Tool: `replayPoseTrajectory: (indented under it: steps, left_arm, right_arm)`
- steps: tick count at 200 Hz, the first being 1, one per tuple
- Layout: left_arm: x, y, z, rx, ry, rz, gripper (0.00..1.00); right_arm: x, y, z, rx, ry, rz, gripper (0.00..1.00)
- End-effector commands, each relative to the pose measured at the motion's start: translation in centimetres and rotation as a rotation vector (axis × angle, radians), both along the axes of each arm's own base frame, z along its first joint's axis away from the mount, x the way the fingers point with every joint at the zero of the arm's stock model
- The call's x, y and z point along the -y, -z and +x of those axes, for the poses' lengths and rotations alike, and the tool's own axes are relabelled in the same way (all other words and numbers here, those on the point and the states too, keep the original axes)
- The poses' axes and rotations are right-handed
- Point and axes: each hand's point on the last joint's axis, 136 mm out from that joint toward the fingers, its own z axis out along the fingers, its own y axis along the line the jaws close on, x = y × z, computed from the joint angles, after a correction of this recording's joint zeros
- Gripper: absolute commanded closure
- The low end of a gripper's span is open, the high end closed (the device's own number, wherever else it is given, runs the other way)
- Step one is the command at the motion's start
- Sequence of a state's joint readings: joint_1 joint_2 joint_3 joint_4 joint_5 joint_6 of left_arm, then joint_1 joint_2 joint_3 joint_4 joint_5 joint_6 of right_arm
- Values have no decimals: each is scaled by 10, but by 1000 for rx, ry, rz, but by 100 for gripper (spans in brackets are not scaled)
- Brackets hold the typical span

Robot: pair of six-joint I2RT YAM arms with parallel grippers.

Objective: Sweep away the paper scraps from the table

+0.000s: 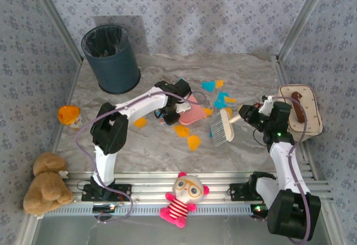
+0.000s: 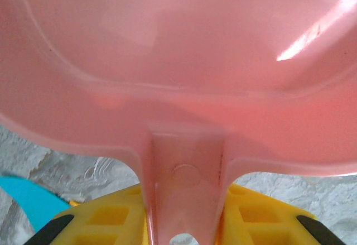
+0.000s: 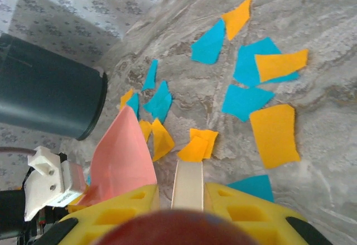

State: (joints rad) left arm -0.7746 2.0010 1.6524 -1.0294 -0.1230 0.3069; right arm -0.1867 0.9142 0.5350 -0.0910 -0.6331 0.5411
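Orange and cyan paper scraps [image 1: 193, 142] lie scattered across the middle of the marble table [image 1: 251, 72]. More of these scraps [image 3: 273, 133] spread ahead of the right wrist. My left gripper [image 1: 167, 112] is shut on the handle of a pink dustpan [image 1: 193, 114], whose pan rests among the scraps. In the left wrist view the dustpan [image 2: 178, 61] looms large, its handle pinched by that gripper [image 2: 184, 222]. My right gripper [image 1: 245, 114] is shut on a cream brush [image 1: 222, 128], bristles down beside the dustpan. The brush handle [image 3: 187, 181] sits in the right gripper [image 3: 187, 197], the pink dustpan [image 3: 122, 155] to its left.
A dark bin [image 1: 111, 58] stands at the back left. An orange cup-like toy [image 1: 68, 114] sits at the left edge. A cream oval tray [image 1: 314, 116] lies at the right. A teddy bear [image 1: 44, 183] and a striped doll [image 1: 184, 197] rest on the near rail.
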Motion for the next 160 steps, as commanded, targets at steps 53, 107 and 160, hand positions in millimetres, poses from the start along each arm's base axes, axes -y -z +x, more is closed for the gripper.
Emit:
replayPoseTrajectory:
  steps: [53,107,160]
  left_arm:
    - [21,20,-6,-80,112,17,71]
    - [24,35,-6,-102,116,33,71]
    - [29,42,-7,-103,115,1,65]
  right_arm:
    - [15,3,-9,-14,56,-28,100]
    - [22,-1,-14,-12,84,-42,100]
    - [23,-3,-15,-7,86,-40,100]
